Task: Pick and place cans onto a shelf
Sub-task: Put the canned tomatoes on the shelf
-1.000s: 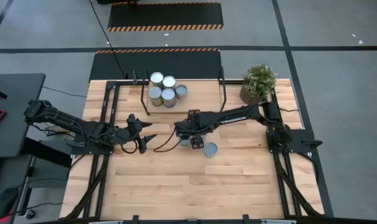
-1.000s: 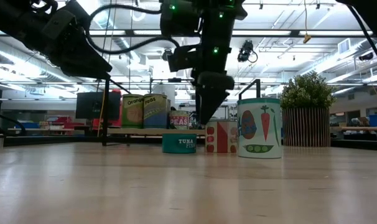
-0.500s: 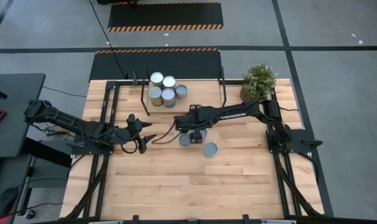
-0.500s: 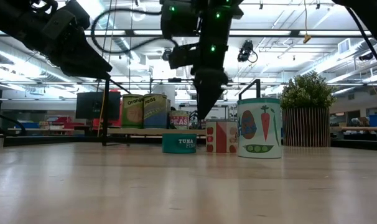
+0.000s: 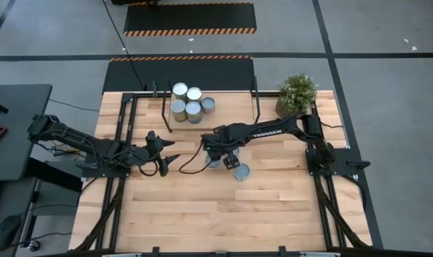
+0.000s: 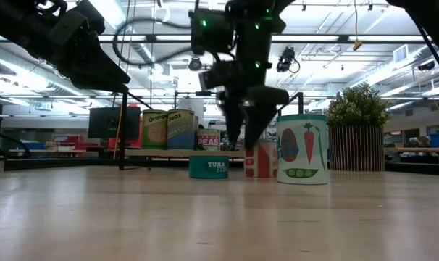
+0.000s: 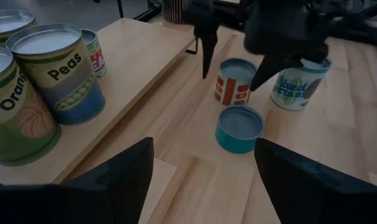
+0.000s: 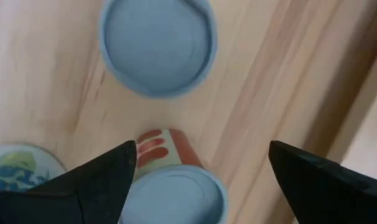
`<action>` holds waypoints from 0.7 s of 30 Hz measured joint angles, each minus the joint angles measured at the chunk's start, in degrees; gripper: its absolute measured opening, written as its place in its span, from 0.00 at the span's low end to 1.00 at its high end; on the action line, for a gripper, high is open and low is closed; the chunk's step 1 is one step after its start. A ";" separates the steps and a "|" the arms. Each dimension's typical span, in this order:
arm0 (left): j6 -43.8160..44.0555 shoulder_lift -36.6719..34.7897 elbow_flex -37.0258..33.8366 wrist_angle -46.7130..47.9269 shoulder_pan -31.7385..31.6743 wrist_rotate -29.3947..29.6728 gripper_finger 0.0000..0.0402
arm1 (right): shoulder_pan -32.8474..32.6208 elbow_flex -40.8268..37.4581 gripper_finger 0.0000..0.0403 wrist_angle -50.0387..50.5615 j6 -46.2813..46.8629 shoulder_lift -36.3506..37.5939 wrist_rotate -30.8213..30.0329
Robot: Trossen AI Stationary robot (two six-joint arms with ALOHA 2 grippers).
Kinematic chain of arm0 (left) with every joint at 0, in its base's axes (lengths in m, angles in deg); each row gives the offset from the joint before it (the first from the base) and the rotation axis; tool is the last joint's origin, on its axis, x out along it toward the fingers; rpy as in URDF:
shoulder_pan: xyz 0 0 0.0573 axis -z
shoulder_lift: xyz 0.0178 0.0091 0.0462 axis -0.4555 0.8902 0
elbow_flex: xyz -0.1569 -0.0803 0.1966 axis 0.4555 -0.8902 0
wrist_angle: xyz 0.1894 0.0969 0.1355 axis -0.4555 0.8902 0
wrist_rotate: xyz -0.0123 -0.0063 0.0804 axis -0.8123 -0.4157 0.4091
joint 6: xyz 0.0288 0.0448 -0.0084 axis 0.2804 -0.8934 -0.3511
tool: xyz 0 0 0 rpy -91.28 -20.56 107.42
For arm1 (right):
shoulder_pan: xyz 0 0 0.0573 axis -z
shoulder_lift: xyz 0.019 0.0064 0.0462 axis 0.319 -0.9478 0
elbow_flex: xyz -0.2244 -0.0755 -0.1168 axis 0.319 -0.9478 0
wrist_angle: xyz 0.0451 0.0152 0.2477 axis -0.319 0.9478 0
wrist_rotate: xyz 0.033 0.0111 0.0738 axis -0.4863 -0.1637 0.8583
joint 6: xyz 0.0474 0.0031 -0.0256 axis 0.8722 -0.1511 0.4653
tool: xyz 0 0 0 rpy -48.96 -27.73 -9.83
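Three cans stand on their bases on the wooden table: a low teal tuna can (image 6: 208,166), a red-and-white can (image 6: 261,160) and a taller vegetable-picture can (image 6: 302,148). My right gripper (image 6: 245,142) is open and points down. Its fingers stand on either side of the red-and-white can's top (image 7: 234,67) without touching it; the can also shows in the right wrist view (image 8: 170,190). Several cans (image 5: 188,102) stand on the light-wood shelf (image 7: 135,50) at the far middle. My left gripper (image 5: 168,158) is open and empty, left of the loose cans.
A potted green plant (image 5: 296,95) stands at the far right of the table. The shelf's black posts (image 5: 256,96) rise behind the loose cans. Bare wood (image 5: 216,214) lies toward the near edge.
My right gripper has turned a little and is still open, over the red-and-white can. The red-and-white can has shifted slightly to the right; the other cans have kept still.
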 joint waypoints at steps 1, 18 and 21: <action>0.01 0.00 0.00 -0.01 0.00 0.01 0.71 | 0.20 -0.78 0.93 0.12 -0.03 0.00 0.23; 0.03 0.00 0.00 0.01 0.00 -0.02 0.71 | 0.32 -3.71 0.93 5.61 -1.33 -0.04 0.86; 0.03 0.00 0.00 0.01 0.00 -0.02 0.71 | 0.32 -3.71 0.93 6.19 -5.15 -0.04 -0.42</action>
